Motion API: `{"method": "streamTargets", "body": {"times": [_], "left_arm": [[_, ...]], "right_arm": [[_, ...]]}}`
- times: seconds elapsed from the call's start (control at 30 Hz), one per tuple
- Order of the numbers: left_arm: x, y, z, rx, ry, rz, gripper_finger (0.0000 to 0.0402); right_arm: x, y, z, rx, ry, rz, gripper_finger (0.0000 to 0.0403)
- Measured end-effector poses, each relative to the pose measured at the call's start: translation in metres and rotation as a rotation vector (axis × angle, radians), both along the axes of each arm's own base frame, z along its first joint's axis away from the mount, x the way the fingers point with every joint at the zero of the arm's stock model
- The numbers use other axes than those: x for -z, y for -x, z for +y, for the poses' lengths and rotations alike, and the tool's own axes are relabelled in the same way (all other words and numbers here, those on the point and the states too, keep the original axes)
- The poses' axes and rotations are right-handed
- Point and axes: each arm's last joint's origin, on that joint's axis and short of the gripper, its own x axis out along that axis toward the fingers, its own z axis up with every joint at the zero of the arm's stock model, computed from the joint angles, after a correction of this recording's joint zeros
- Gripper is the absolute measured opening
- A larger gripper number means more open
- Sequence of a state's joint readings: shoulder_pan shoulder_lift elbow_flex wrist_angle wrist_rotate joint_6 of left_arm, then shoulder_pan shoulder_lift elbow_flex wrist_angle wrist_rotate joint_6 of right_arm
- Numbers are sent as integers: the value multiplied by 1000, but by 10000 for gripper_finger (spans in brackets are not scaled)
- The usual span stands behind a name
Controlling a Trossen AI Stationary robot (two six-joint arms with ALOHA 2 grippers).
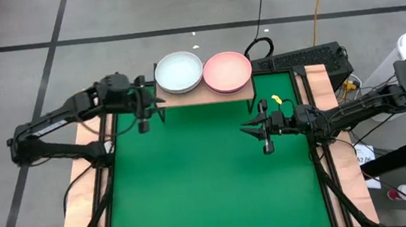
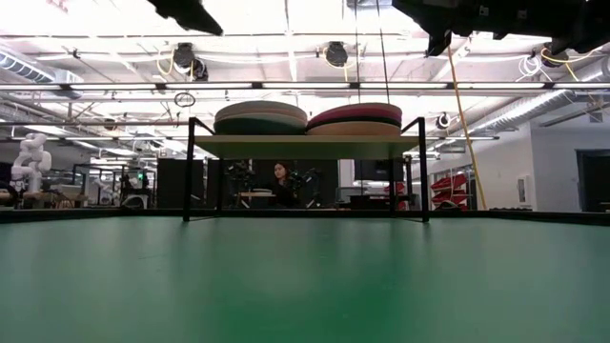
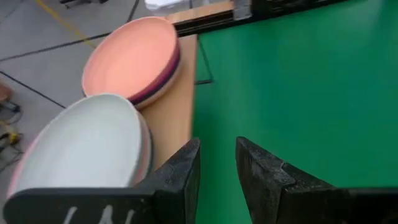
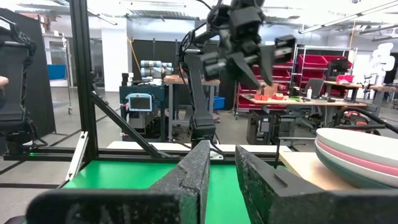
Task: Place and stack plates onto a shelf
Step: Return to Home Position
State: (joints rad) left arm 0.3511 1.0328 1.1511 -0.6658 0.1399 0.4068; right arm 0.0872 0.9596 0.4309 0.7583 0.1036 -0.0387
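A flat green-topped desk (image 1: 210,181) with pale wooden side boards fills the middle of the high view, standing on a grey floor crossed by dark tape lines. A black looped cable (image 1: 258,46) lies near its far edge, beside a large black mesh-topped case, and a yellow cord (image 1: 318,3) trails across the floor. Beyond the desk in the low view, a seated person (image 2: 280,183) is at a workbench, and a white humanoid robot figure (image 2: 30,162) stands far off. Red storage shelving (image 4: 323,68) lines the room.

1. The shelf (image 1: 186,97) is a light-wood board on thin black legs, at the table's far edge.
2. The plates form two stacks side by side on it: left stack (image 1: 178,71) topped pale mint-white, right stack (image 1: 227,71) topped pale pink.
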Motion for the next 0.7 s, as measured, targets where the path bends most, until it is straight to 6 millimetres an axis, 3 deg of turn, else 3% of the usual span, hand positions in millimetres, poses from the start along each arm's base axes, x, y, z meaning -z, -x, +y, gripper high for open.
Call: {"method": "streamTargets", "body": {"times": [0.43,0.57,0.7], "left_arm": [[-4,36,-25,11,67,20,108],[6,44,-31,40,51,-41,108],[30,50,-36,57,106,-139,108]], "right_arm": [[0,0,0,0,0,0,64],[0,0,0,1,3,0,63],[0,0,0,0,0,0,63]]}}
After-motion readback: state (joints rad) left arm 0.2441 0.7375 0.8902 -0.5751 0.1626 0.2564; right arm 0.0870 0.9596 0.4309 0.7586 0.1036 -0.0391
